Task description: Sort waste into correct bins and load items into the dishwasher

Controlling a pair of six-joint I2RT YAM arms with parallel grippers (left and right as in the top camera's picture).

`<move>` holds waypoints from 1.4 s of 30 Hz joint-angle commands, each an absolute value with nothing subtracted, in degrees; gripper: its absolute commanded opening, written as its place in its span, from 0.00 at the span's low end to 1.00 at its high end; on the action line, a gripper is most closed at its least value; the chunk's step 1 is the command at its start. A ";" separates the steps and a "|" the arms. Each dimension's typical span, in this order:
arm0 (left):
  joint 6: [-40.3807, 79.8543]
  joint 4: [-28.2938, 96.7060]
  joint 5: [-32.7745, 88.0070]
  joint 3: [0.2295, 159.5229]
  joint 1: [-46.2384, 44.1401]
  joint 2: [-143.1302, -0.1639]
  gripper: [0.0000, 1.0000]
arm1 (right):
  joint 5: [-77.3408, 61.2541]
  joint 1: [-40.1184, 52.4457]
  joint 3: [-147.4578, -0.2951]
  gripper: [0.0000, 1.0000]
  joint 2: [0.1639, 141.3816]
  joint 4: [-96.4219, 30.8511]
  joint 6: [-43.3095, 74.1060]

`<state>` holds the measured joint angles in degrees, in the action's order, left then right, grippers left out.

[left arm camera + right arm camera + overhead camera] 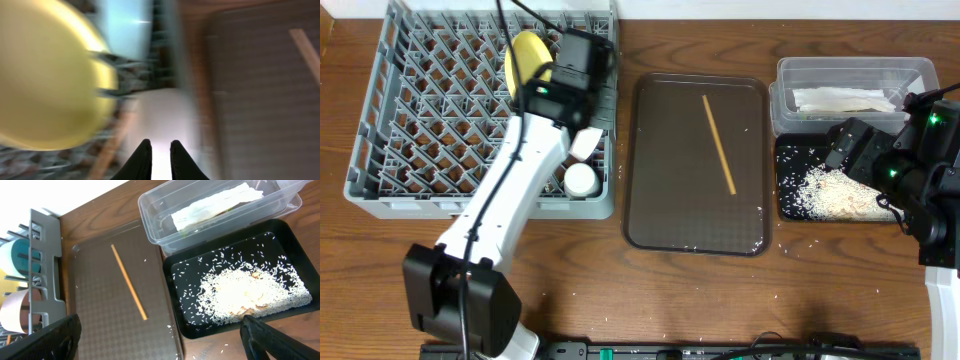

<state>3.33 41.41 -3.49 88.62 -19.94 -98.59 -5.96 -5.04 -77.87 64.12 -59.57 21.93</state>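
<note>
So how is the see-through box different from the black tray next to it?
The clear tub is see-through and deep; the black tray is dark and shallow. The tub holds a paper wrapper; the tray holds rice. Both are rectangles, sitting side by side.

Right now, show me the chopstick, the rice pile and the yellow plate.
chopstick [719, 145], overhead view, middle of the stick.
rice pile [245, 287], right wrist view, centre of the heap.
yellow plate [523, 55], overhead view, its visible face.

Motion-blurred yellow plate [45, 75], cropped by the left wrist view's left and top edges.
</note>
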 commanded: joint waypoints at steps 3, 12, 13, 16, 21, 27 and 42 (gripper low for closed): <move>16.69 38.15 2.83 88.62 -28.16 -100.90 0.27 | -5.82 -5.28 -78.22 0.99 64.20 -59.66 22.46; 21.02 33.69 3.62 90.87 -38.20 -109.73 0.33 | -5.82 -5.28 -78.22 0.99 64.20 -59.66 22.46; 21.93 33.67 3.64 91.26 -38.46 -110.80 0.33 | -5.82 -5.28 -78.22 0.99 64.20 -59.66 22.46; 24.80 31.97 4.21 91.64 -38.59 -113.71 0.34 | -5.82 -5.28 -78.22 0.99 64.20 -59.66 22.46; 25.85 24.49 8.34 91.64 -38.85 -117.58 0.37 | -5.82 -5.28 -78.22 0.99 64.20 -59.64 22.46; 25.19 18.33 8.34 91.66 -40.47 -120.44 0.41 | -5.82 -5.28 -78.22 0.99 64.20 -59.66 22.46; 11.38 10.35 -1.13 91.79 -43.11 -124.16 0.41 | -5.82 -5.28 -78.22 0.99 64.20 -59.66 22.46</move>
